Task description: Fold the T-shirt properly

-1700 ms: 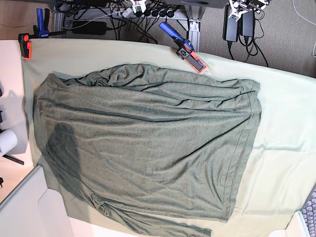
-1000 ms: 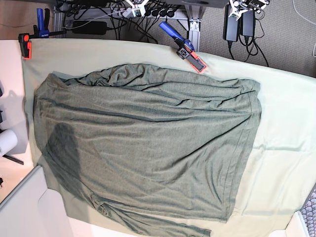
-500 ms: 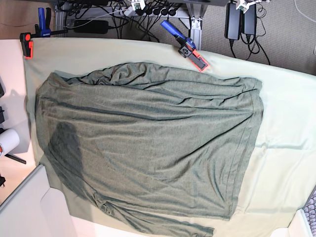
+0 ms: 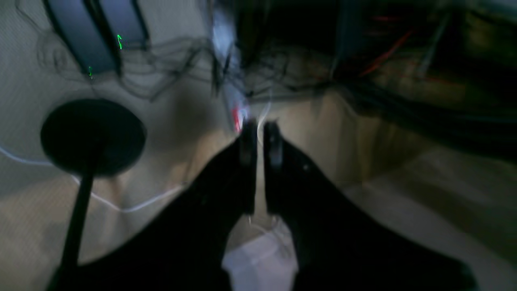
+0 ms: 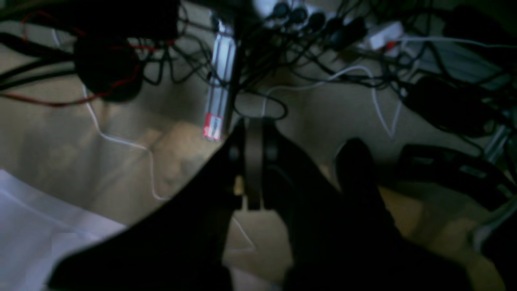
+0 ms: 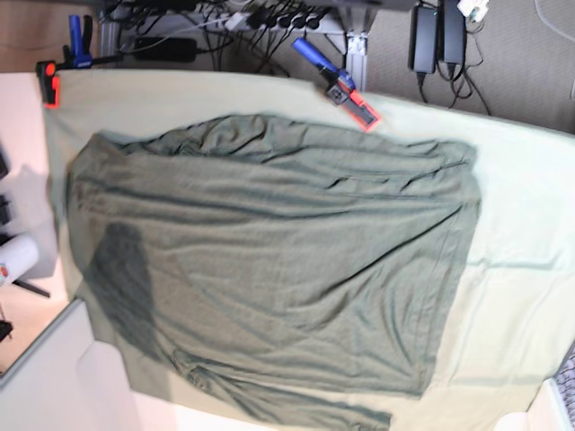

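The T-shirt (image 6: pixel 269 260), dark olive-green and wrinkly, lies spread flat over most of the mint-green table cloth (image 6: pixel 521 224), with one long sleeve (image 6: pixel 287 409) folded along its near edge. Only a bit of a gripper shows in the base view, at the top edge right of centre. In the left wrist view my left gripper (image 4: pixel 259 139) hangs over the floor, its fingers almost together with nothing between them. My right gripper (image 5: pixel 253 135) is shut on nothing in the right wrist view, also above floor and cables. Neither wrist view shows the shirt.
A blue and orange clamp (image 6: pixel 337 83) grips the cloth's far edge, with an orange clamp (image 6: pixel 47 81) and a blue clamp (image 6: pixel 76 31) at the far left corner. A white roll (image 6: pixel 13 260) stands left. Cables and a power strip (image 5: pixel 307 14) cover the floor, near a black round stand base (image 4: pixel 93 135).
The whole base picture has drifted slightly. The shirt keeps the same shape and place on the cloth.
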Action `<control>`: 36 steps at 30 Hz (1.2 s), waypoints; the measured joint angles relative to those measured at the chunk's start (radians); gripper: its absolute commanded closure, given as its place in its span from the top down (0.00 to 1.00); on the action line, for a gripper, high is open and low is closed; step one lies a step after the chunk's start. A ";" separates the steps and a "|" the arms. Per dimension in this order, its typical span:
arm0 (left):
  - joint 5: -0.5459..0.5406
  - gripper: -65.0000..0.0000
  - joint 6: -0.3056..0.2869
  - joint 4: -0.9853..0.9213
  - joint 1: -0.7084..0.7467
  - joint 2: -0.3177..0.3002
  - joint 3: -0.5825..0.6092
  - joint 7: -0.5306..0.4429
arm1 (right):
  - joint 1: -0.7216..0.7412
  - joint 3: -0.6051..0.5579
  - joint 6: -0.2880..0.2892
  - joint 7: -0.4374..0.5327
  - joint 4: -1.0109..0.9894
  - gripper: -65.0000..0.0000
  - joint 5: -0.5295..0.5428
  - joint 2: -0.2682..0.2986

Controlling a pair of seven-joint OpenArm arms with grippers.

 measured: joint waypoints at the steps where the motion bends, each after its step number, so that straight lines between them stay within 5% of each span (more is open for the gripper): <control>1: -0.016 0.05 -0.016 0.047 0.027 -0.001 -0.030 -0.001 | -0.033 -0.001 0.002 0.002 0.049 0.00 0.023 0.013; 7: -0.101 0.05 -0.062 0.326 0.163 0.000 -0.177 0.006 | -0.212 0.016 -0.002 -0.007 0.359 0.00 0.071 0.098; 13: -0.276 0.08 -0.062 0.613 0.249 -0.052 -0.269 0.076 | -0.311 0.135 0.006 -0.083 0.679 0.00 0.192 0.111; 16: -0.397 0.33 -0.059 0.760 0.258 -0.092 -0.319 0.189 | -0.304 0.224 0.003 -0.169 0.800 0.02 0.315 0.111; 19: -0.495 0.51 -0.062 0.874 0.259 -0.131 -0.350 0.240 | -0.261 0.307 0.003 -0.231 0.888 0.27 0.453 0.110; 23: -0.526 0.51 -0.063 0.955 0.264 -0.200 -0.368 0.248 | -0.142 0.385 -0.013 -0.343 0.945 0.59 0.579 0.083; 36: -0.501 0.51 -0.062 0.991 0.189 -0.243 -0.367 0.235 | 0.218 0.414 -0.157 -0.420 0.856 0.60 0.579 -0.117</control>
